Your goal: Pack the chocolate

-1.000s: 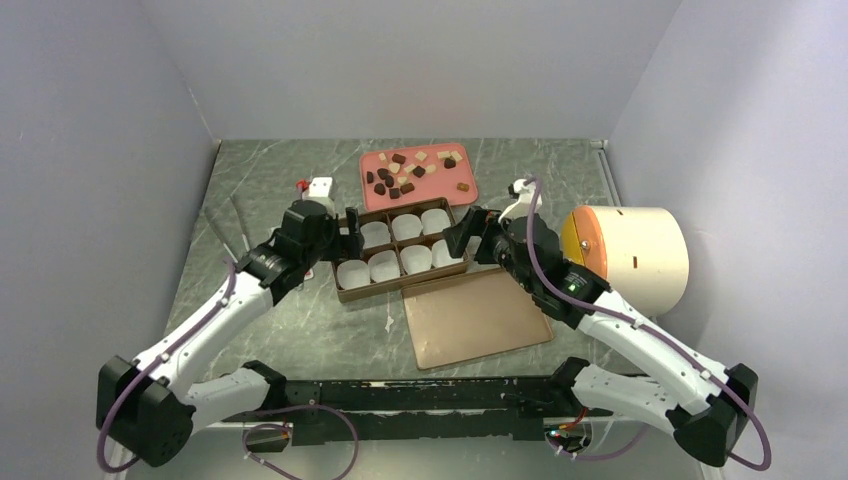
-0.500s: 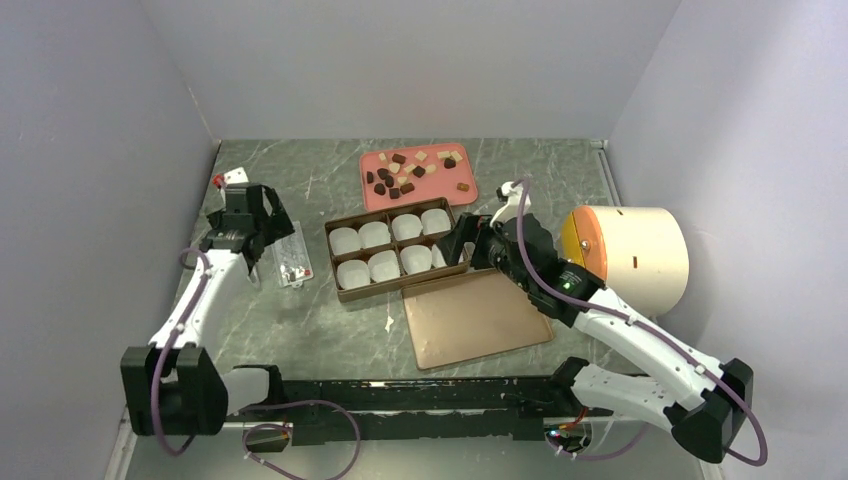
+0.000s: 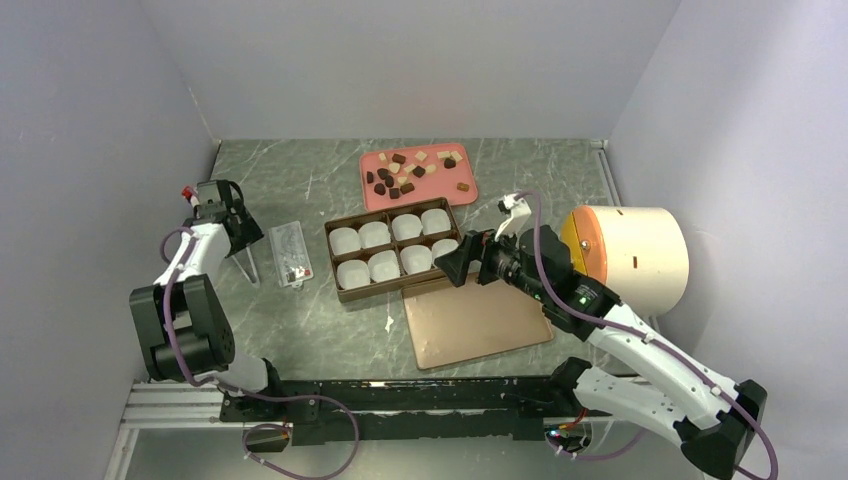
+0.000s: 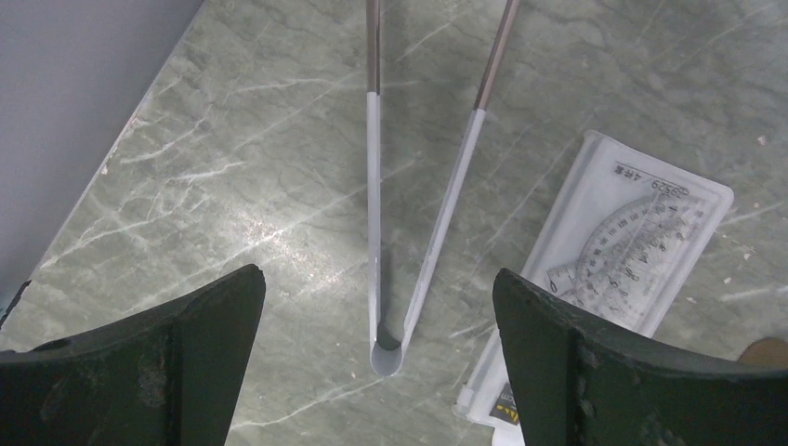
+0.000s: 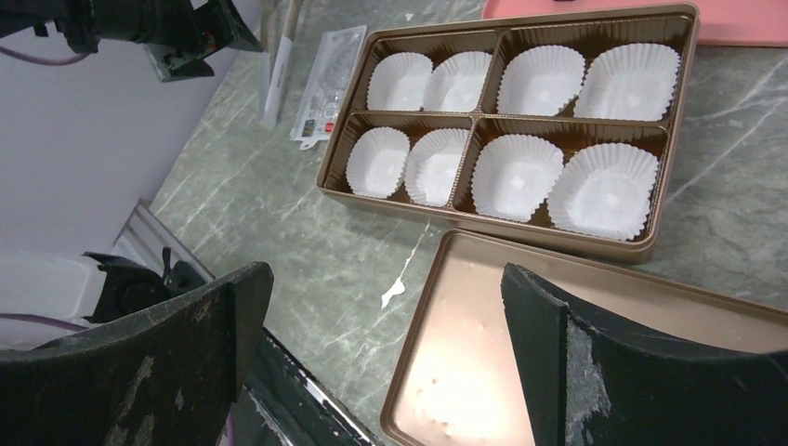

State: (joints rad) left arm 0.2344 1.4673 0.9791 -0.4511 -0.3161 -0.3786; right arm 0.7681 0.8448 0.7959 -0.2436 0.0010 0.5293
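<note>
Swinging away from the box since a second ago, the left gripper [image 4: 376, 274] is now hovering over one pair of tweezers [image 4: 374, 186] near the table's left edge, its jaws spread wide and gripping nothing. The right gripper [image 5: 386, 269] is hanging just as wide and empty above the one brown box [image 5: 483, 230], whose four compartments are holding eight white paper cups [image 5: 514, 175], two apiece. The chocolate [image 3: 418, 170], roughly twenty chunks, is lying on one pink tray [image 3: 435, 197] beyond the box.

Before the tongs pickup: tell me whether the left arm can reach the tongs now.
Probably yes: the left gripper hangs right above the tongs, jaws open, nothing between; the protractor pack lies beside.
</note>
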